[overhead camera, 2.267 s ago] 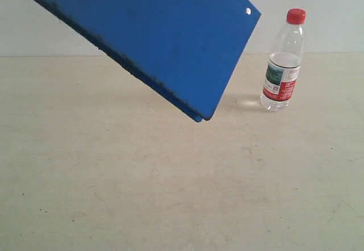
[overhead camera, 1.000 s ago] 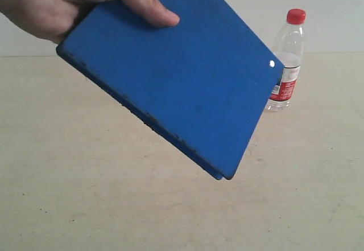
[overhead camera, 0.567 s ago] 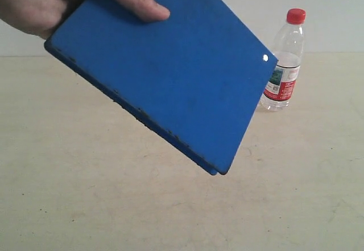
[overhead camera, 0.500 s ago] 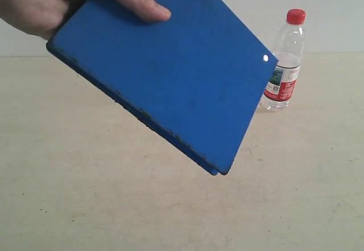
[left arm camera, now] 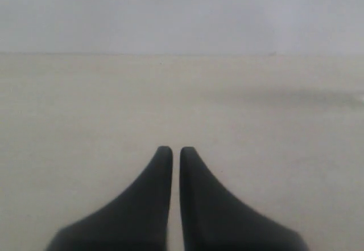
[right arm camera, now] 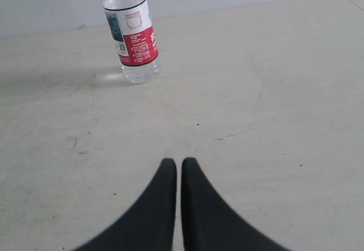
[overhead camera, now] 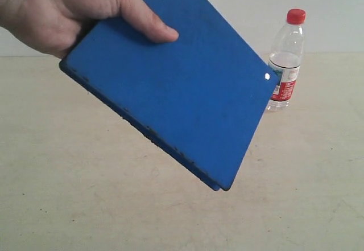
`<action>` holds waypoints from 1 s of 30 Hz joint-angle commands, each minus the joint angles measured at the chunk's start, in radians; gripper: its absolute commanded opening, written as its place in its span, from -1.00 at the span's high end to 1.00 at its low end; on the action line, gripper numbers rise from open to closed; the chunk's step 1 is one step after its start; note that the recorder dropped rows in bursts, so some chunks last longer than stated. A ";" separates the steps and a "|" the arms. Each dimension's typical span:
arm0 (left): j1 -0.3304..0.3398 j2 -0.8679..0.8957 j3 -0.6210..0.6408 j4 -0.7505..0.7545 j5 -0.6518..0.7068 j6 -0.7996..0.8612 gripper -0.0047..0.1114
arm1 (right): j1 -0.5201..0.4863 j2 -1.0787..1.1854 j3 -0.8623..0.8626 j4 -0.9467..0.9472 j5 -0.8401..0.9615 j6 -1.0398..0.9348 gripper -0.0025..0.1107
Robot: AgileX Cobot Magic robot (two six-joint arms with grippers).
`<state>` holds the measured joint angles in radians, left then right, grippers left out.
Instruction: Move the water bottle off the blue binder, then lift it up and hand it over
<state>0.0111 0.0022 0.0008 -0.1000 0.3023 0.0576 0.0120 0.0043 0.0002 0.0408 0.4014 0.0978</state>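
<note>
A person's hand (overhead camera: 62, 9) holds the blue binder (overhead camera: 176, 91) tilted in the air above the table, one silver rivet (overhead camera: 267, 77) showing near its right edge. The water bottle (overhead camera: 286, 57) stands upright on the table behind the binder's right corner, red cap on top; it also shows in the right wrist view as the bottle (right arm camera: 132, 40), well ahead of my right gripper (right arm camera: 179, 164). That gripper is shut and holds nothing. My left gripper (left arm camera: 172, 151) is shut too, over bare table. Neither gripper appears in the exterior view.
The beige table (overhead camera: 85, 194) runs back to a pale wall (overhead camera: 330, 6). The raised binder and hand cover the left and middle of the exterior view.
The hand has lowered the binder a little and shifted it right, so its corner now covers more of the bottle's label. The bottle has stayed put.
</note>
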 commanded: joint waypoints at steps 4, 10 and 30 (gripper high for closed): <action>-0.012 -0.002 -0.001 -0.042 0.044 0.183 0.84 | -0.003 -0.004 0.000 0.002 -0.009 -0.004 0.96; -0.010 -0.002 -0.001 -0.042 0.069 0.177 0.84 | -0.003 -0.004 0.000 0.002 -0.009 -0.004 0.96; 0.121 -0.002 -0.001 -0.042 0.063 0.183 0.84 | -0.005 -0.004 0.000 0.002 -0.028 -0.004 0.96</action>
<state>0.0689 0.0022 0.0008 -0.1326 0.3637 0.2367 0.0120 0.0043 0.0002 0.0408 0.3933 0.0978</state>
